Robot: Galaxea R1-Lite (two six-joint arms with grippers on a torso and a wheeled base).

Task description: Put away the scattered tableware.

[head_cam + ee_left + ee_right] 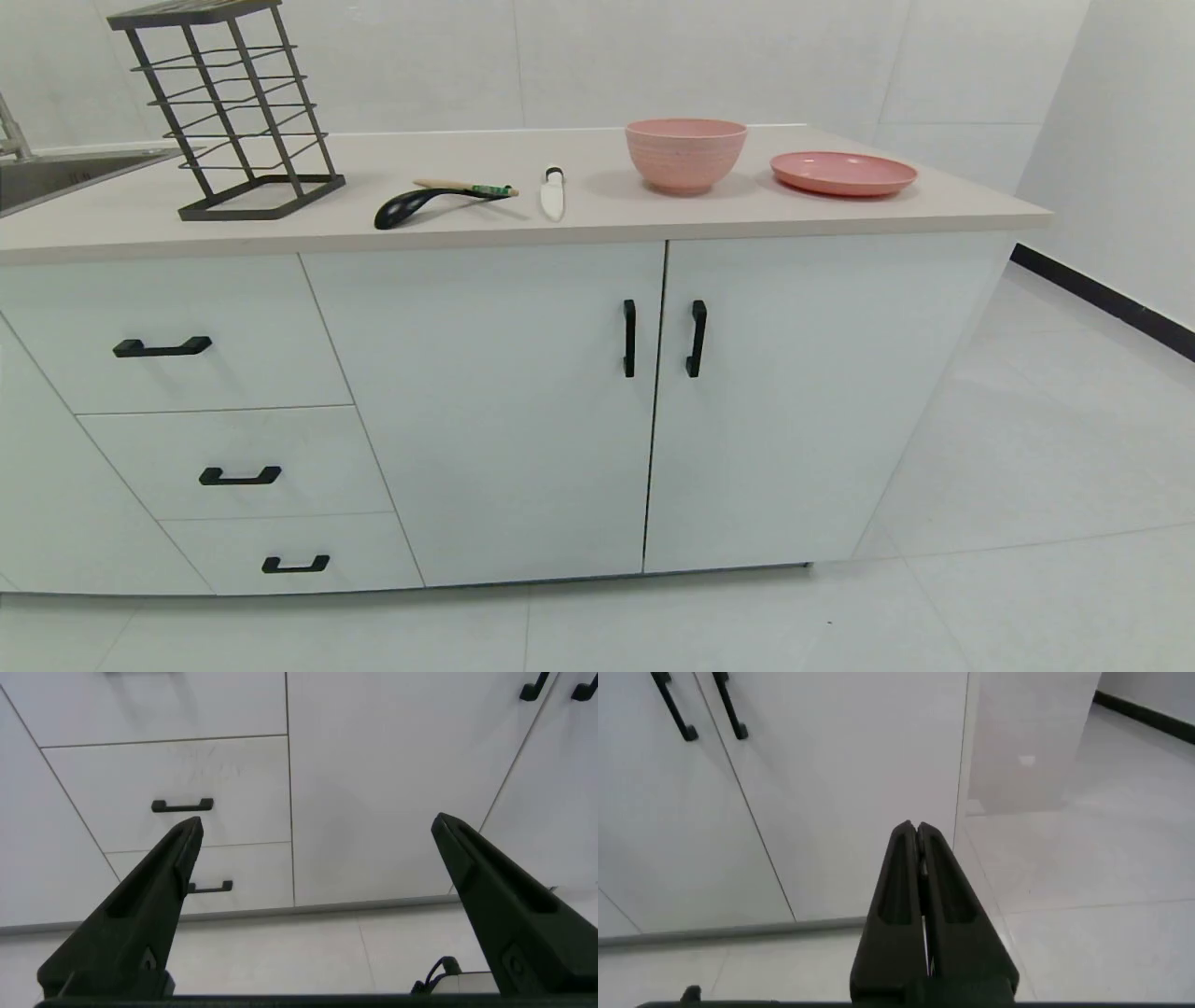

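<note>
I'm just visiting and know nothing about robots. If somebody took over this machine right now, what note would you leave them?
Left gripper: open, holding nothing, low in front of the drawers.
Right gripper: shut, holding nothing, low in front of the cabinet doors.
On the counter, from the robot's left: wire rack, black spoon, green-ended wooden stick, white knife, pink bowl, pink plate.
Done: nothing put away.
Left: all five pieces.
</note>
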